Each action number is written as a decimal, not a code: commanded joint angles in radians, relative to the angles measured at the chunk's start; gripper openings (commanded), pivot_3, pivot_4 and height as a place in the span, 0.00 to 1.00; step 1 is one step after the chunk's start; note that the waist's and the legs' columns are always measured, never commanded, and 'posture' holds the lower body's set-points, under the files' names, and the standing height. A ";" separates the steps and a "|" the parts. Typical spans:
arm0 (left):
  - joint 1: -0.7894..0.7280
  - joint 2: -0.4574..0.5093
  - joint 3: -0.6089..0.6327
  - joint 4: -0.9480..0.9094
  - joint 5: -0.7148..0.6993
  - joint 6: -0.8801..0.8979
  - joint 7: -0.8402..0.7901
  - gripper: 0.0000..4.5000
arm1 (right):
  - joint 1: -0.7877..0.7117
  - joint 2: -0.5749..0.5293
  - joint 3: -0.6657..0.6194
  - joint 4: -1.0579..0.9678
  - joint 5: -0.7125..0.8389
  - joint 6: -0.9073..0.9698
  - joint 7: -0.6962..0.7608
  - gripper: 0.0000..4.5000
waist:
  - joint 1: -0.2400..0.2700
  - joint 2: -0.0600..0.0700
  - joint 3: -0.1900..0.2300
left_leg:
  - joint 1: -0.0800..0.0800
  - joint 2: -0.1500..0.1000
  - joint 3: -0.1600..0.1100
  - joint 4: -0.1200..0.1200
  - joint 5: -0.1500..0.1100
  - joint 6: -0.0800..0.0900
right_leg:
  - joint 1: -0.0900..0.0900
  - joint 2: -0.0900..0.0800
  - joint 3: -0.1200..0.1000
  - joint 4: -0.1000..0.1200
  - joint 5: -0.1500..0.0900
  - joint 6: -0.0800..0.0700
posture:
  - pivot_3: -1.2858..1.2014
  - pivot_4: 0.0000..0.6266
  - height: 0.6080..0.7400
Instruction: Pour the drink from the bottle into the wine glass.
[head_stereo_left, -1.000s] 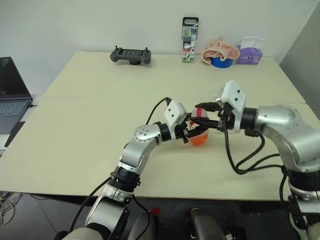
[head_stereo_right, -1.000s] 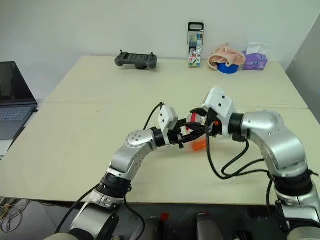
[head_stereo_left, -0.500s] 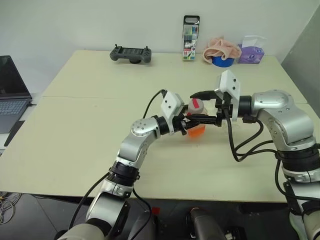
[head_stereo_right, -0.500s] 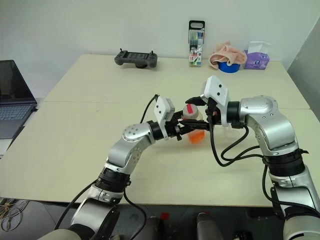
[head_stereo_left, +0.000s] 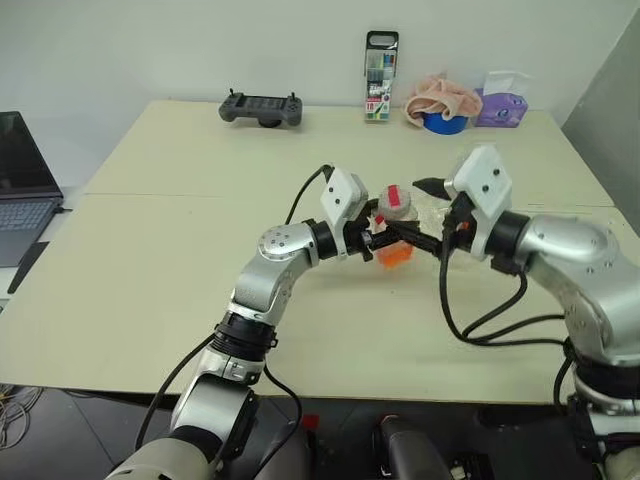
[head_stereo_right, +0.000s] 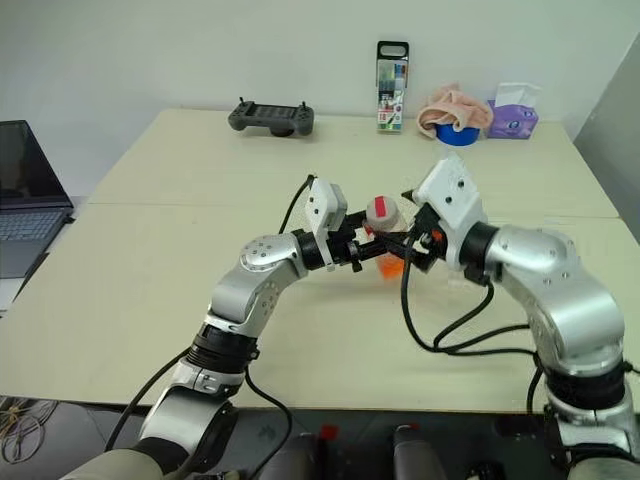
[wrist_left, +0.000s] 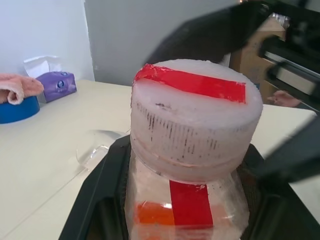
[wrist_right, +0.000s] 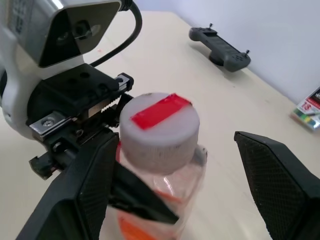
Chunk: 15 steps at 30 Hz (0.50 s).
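My left gripper (head_stereo_left: 374, 241) is shut on the body of the bottle (head_stereo_left: 395, 225) and holds it upright above the middle of the table (head_stereo_left: 180, 250). The bottle is small and clear with a red label strip. Its white cap (wrist_right: 159, 125) bears a red stripe and sits on the neck. The orange drink (head_stereo_left: 393, 258) fills its lower part. My right gripper (wrist_right: 175, 136) is open, one finger on each side of the cap and clear of it. A rounded clear part of the wine glass (wrist_left: 97, 146) shows on the table just beyond the bottle, mostly hidden behind my right gripper.
Along the far edge lie a black game controller (head_stereo_left: 261, 109), a tall clear marker case (head_stereo_left: 379, 77), a blue bowl with a pink cloth (head_stereo_left: 440, 105) and a purple tissue pack (head_stereo_left: 498, 103). A laptop (head_stereo_left: 20, 190) sits off the table's left side.
My right gripper, which was closed around the cap a second ago, has opened and its wrist has turned. The left gripper has lifted the bottle slightly.
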 joint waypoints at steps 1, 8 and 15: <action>-0.017 0.004 0.010 -0.069 -0.039 0.025 -0.019 0.48 | -0.014 0.074 -0.007 -0.119 0.014 0.096 -0.128 0.87 | 0.000 0.000 0.000 | 0.000 0.000 0.000 0.000 0.000 0.000 | 0.000 0.000 0.000 0.000 0.000 0.000 | 0.52 0.24 1.00; -0.004 0.031 -0.012 -0.146 -0.084 0.137 -0.063 0.48 | -0.075 0.237 0.079 -0.168 -0.076 0.254 -0.389 0.87 | -0.002 0.000 0.000 | 0.001 0.000 0.000 0.001 0.001 -0.001 | 0.000 0.001 0.000 0.001 0.000 0.000 | 0.52 0.24 1.00; -0.001 0.063 -0.035 -0.199 -0.094 0.200 -0.093 0.48 | -0.082 0.309 0.120 -0.147 -0.148 0.278 -0.514 0.87 | -0.002 0.000 0.000 | 0.000 -0.001 0.000 0.000 0.001 -0.002 | 0.000 0.001 0.000 0.000 0.000 0.000 | 0.52 0.24 1.00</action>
